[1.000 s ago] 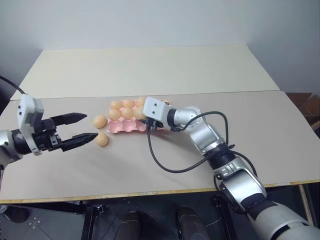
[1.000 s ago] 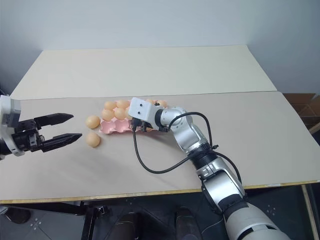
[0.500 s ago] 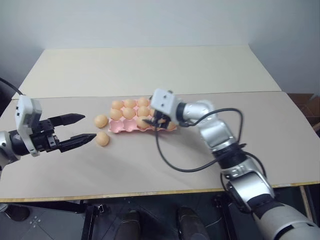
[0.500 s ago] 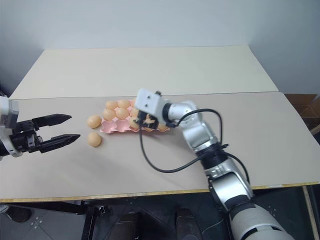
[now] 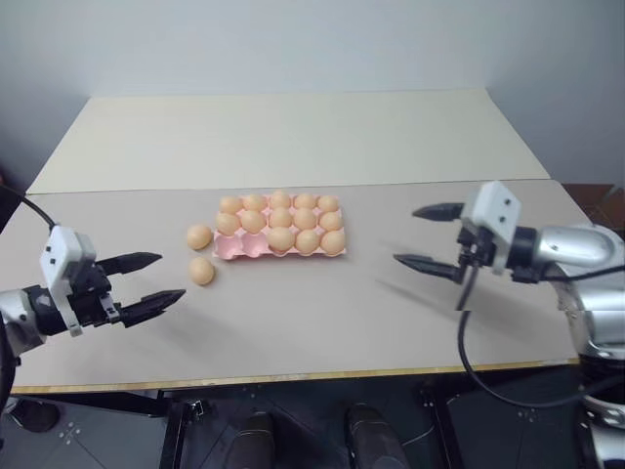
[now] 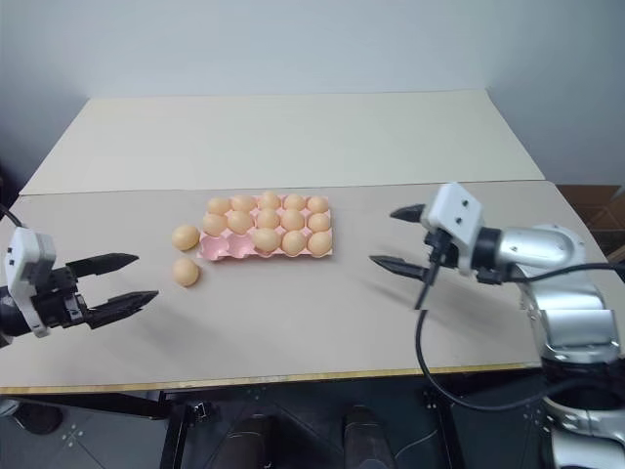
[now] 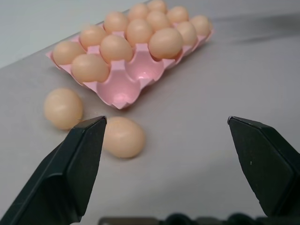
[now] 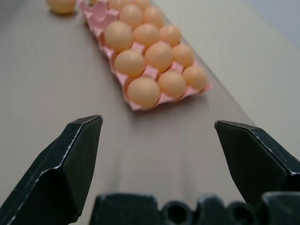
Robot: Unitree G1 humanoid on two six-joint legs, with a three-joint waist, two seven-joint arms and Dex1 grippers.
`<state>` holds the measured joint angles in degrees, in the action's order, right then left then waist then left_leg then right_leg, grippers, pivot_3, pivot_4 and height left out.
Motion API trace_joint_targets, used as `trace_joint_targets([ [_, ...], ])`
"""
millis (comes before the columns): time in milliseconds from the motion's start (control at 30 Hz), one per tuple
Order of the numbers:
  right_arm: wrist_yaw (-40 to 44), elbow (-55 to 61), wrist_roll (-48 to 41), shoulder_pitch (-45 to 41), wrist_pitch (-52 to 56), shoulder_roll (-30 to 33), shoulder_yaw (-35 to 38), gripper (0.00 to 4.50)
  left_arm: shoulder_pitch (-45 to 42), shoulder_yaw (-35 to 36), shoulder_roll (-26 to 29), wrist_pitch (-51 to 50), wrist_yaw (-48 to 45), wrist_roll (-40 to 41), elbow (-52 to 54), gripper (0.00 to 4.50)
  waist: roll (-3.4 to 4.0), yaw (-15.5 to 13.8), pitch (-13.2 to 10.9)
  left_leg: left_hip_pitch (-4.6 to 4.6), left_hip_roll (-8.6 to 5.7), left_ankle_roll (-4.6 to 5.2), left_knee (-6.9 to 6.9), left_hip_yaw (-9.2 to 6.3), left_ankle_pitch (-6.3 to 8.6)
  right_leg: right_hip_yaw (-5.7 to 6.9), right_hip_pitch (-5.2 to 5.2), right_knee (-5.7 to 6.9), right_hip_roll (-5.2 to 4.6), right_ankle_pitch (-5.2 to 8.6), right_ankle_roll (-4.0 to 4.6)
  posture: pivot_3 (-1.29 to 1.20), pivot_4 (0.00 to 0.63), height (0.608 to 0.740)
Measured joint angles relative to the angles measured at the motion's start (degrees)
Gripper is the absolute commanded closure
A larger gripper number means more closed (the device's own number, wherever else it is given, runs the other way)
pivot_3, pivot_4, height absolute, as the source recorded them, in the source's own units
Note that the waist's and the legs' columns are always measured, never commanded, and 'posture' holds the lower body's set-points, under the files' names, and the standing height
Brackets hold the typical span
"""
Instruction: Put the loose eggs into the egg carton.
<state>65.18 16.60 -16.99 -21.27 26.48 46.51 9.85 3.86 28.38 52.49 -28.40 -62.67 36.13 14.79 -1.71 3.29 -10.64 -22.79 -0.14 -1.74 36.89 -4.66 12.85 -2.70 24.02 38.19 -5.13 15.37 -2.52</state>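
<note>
In the left eye view, the pink egg carton (image 5: 280, 228) is seen lying flat near the middle of the tan table (image 5: 293, 313), with 13 of its 15 cups filled by pale orange eggs and 2 cups bare at the near left corner. 2 loose eggs are found on the table just off the carton's left end: the farther loose egg (image 5: 198, 236) lies beside the carton's left edge, and the nearer loose egg (image 5: 201, 271) lies just in front of it, apart from the carton. The left gripper (image 5: 154, 279) is held low over the table's left side with its 2 black fingers spread wide and nothing between them, pointing toward the loose eggs. The right gripper (image 5: 422, 235) is held well to the right of the carton, its fingers likewise spread wide and empty. In the left wrist view, the nearer loose egg (image 7: 123, 137) is seen just beside one of the wide-set fingers (image 7: 65, 173), untouched, and the carton's 2 bare cups are seen at the corner closest to that egg. In the right wrist view, the carton (image 8: 136, 106) is seen beyond the widely parted fingers (image 8: 61, 168), well apart from them.
</note>
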Motion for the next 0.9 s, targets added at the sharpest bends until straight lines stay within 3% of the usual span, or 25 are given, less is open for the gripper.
trace_joint_targets([
  [200, -1.0, 2.4, -4.4, 1.5, 3.2, 3.9, 2.5, 0.02, 6.5, 2.0, -6.0, -0.8, 6.3, 0.6, 8.1, 0.00, 0.00, 0.2, 0.0, 0.00, 0.02, 0.02, 0.00, 0.05, 0.01, -0.05, 0.01, -0.01, 0.02, 0.00, 0.00, 0.00, 0.150, 0.740],
  [400, -3.1, 3.4, -5.8, 1.9, 4.3, 5.4, 2.8, 0.02, 7.5, 1.5, -10.7, -1.6, 14.3, -0.4, 10.2, 0.00, -0.03, -0.9, 0.0, 0.00, 0.00, 0.01, 0.06, 0.05, 0.01, -0.04, -0.05, -0.04, 0.01, -0.01, -0.01, 0.00, 0.150, 0.740],
  [667, -7.2, 5.5, -6.4, 2.8, 4.1, 5.3, 2.8, 0.02, -6.6, -3.2, -14.2, -13.0, 27.1, 1.4, 3.7, 0.00, -0.10, -1.5, 0.1, -0.06, -0.06, 0.02, 0.13, 0.03, 0.01, 0.00, -0.08, -0.11, -0.04, -0.04, -0.07, 0.00, 0.150, 0.740],
  [900, -9.2, 6.6, -6.8, 2.8, 4.0, 5.0, 2.8, 0.02, -12.7, -11.0, -19.0, -16.1, 37.3, -3.2, 1.8, 0.00, -0.12, -1.5, 0.1, -0.05, -0.04, 0.01, 0.13, 0.03, 0.01, -0.03, -0.05, -0.07, -0.01, -0.05, -0.06, 0.00, 0.150, 0.740],
])
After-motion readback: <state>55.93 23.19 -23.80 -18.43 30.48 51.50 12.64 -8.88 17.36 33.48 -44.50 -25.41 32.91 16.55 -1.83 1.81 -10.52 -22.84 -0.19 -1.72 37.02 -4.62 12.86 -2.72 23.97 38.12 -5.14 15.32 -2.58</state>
